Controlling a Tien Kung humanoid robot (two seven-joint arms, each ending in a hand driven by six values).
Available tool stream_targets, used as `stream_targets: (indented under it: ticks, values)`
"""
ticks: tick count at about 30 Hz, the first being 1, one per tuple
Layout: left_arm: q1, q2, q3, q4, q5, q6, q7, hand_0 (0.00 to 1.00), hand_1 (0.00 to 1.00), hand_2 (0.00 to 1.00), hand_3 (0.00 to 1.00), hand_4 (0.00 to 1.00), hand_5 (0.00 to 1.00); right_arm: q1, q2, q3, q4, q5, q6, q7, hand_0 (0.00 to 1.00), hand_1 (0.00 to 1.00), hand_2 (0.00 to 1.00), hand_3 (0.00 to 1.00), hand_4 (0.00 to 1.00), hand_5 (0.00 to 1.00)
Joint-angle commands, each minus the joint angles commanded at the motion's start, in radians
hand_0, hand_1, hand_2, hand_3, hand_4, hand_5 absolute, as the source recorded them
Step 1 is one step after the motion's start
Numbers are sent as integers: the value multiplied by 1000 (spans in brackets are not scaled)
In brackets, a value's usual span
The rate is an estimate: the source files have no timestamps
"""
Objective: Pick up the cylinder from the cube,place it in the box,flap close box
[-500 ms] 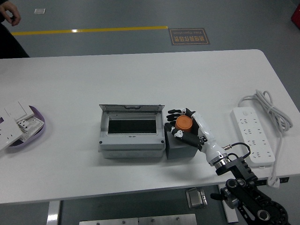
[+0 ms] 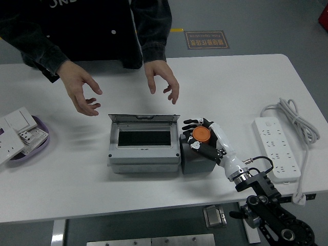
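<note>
A person in a dark jacket (image 2: 92, 25) now leans over the far side of the table (image 2: 230, 82), where half a second ago only a bit of one showed at the top left corner. Both of the person's hands (image 2: 82, 92) hang open above the open grey box (image 2: 144, 139). The right hand (image 2: 207, 139) has not moved: its fingers (image 2: 190, 123) grasp the orange cylinder (image 2: 201, 135), which sits on the dark cube (image 2: 197, 161) beside the box.

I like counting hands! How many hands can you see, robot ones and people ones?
3. The robot's right hand is around the orange cylinder on the cube. The person's two hands hover beyond the box.
</note>
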Motion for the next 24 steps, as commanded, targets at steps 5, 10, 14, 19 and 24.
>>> stream_targets:
  ticks: [5, 10, 14, 19, 24]
  values:
    - [0, -1, 0, 0, 0, 0, -1, 631, 631, 602, 644, 712, 237, 3, -2, -3, 2, 6, -7, 7, 387, 429, 476, 318, 140, 2]
    - [0, -2, 1, 0, 0, 0, -1, 630, 631, 601, 644, 712, 238, 9, -3, -4, 11, 11, -14, 14, 391, 429, 453, 274, 106, 2]
    - [1, -3, 1, 0, -1, 0, -2, 630, 631, 601, 644, 712, 238, 15, -5, -7, 35, 4, -23, 13, 391, 429, 453, 274, 106, 2]
    - [3, -4, 3, 0, -2, 1, -1, 630, 631, 601, 643, 711, 239, 21, -10, -21, 101, -63, -54, -19, 386, 418, 432, 265, 104, 2]
    - [5, -5, 3, 0, -2, 1, 0, 629, 631, 601, 643, 711, 237, 54, -21, -57, 166, -171, -70, -87, 381, 411, 424, 261, 92, 2]
